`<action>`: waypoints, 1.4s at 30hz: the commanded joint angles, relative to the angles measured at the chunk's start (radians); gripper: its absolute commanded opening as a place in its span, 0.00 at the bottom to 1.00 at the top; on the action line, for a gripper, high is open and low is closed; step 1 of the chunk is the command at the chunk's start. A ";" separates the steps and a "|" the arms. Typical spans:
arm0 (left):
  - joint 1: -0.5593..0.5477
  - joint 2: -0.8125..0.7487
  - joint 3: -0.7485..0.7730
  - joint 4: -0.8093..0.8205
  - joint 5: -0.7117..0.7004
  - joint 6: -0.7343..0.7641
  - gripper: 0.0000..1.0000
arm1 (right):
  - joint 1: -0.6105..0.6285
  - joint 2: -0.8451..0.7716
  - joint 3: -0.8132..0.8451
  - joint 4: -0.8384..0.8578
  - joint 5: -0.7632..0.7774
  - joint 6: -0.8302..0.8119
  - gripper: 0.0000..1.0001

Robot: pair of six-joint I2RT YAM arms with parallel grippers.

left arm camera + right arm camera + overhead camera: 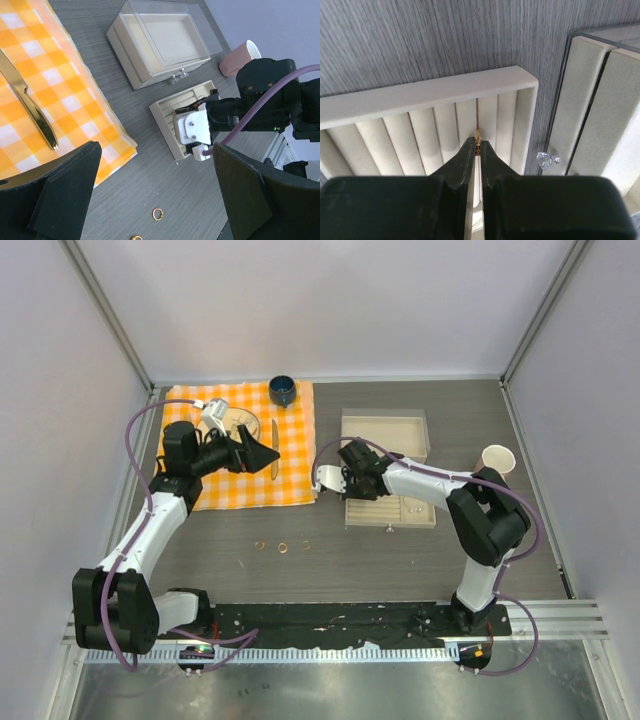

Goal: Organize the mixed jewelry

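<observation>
Gold ring (478,143) is pinched edge-on at the very tips of the closed right fingers (462,162), directly over a groove of the ribbed tray (420,92); its plane seems in line with that groove, so the drop looks to be straight down. Three more rings (283,547) lie on the bare desk (400,570), left of the tray and between the arms, while the left fingers (70,190) gape wide and empty by the cloth (30,65)

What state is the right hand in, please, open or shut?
Shut: the right hand pinches a tiny gold piece between its tips, over the ridged beige tray.
</observation>
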State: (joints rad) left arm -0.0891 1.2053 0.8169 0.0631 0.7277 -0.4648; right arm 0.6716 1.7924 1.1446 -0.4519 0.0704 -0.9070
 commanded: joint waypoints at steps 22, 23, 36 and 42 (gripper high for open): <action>0.011 -0.006 0.011 0.058 0.049 -0.014 1.00 | -0.014 0.125 0.124 -0.067 0.009 -0.058 0.01; 0.011 -0.004 0.011 0.058 0.049 -0.014 1.00 | -0.014 0.125 0.126 -0.065 0.009 -0.056 0.01; 0.011 -0.010 0.014 0.052 0.052 -0.011 1.00 | -0.015 0.068 0.136 -0.067 0.043 -0.020 0.21; 0.012 -0.023 0.018 0.041 0.050 0.000 1.00 | -0.015 0.032 0.145 -0.068 0.057 0.000 0.29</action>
State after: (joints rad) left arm -0.0834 1.2087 0.8169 0.0776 0.7605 -0.4709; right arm 0.6636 1.8763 1.2591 -0.5407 0.1043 -0.9283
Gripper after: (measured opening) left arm 0.996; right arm 0.273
